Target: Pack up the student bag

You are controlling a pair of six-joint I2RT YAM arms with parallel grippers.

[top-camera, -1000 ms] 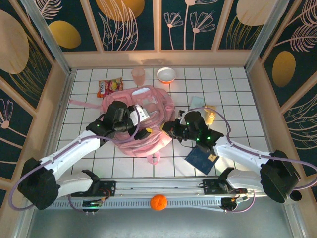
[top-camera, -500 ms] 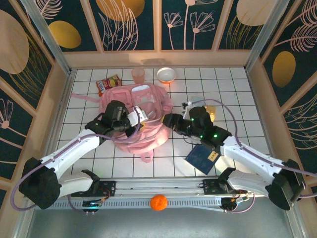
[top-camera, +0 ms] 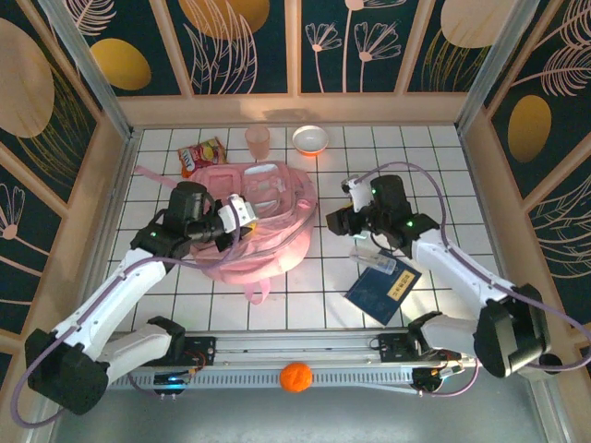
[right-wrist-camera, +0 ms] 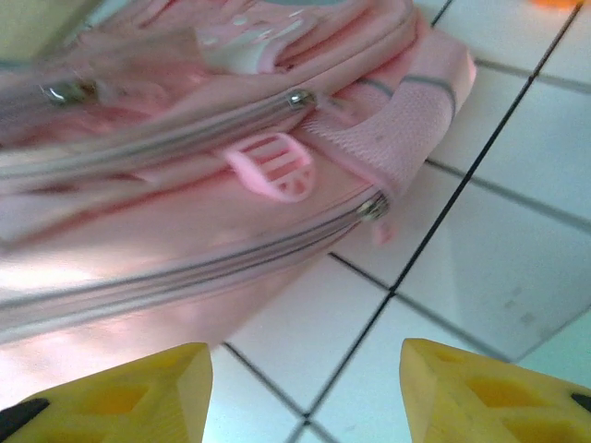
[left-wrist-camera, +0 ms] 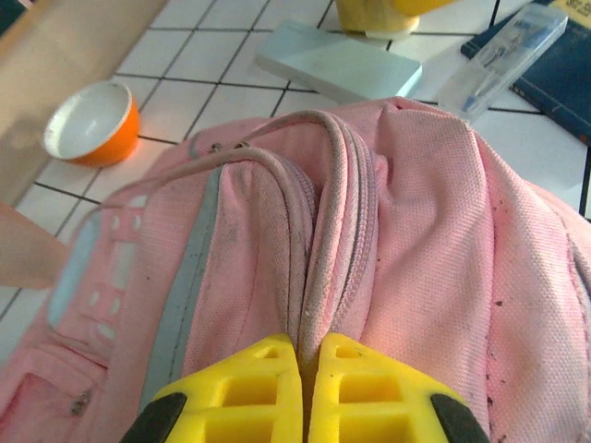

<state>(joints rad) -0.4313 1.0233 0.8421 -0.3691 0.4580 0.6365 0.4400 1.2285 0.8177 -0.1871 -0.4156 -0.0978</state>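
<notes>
A red-and-yellow snack packet (top-camera: 201, 157), a pale pink plastic cup (top-camera: 258, 140) and an orange bowl with a white inside (top-camera: 310, 139) line the far edge, from 11 to 1 o'clock of the large soft pink fabric backpack (top-camera: 268, 226), which lies left of centre on the white tiled table (top-camera: 305, 305). The left gripper (left-wrist-camera: 303, 346) sits over the bag's 9 o'clock half, its yellow jaws pressed together on the zipped ridge. The right gripper (right-wrist-camera: 305, 369) hangs just off the bag's 3 o'clock side with its jaws apart and nothing between them. At its 5 o'clock lie a clear plastic pencil case (top-camera: 377, 263) and a dark blue book (top-camera: 381, 293).
</notes>
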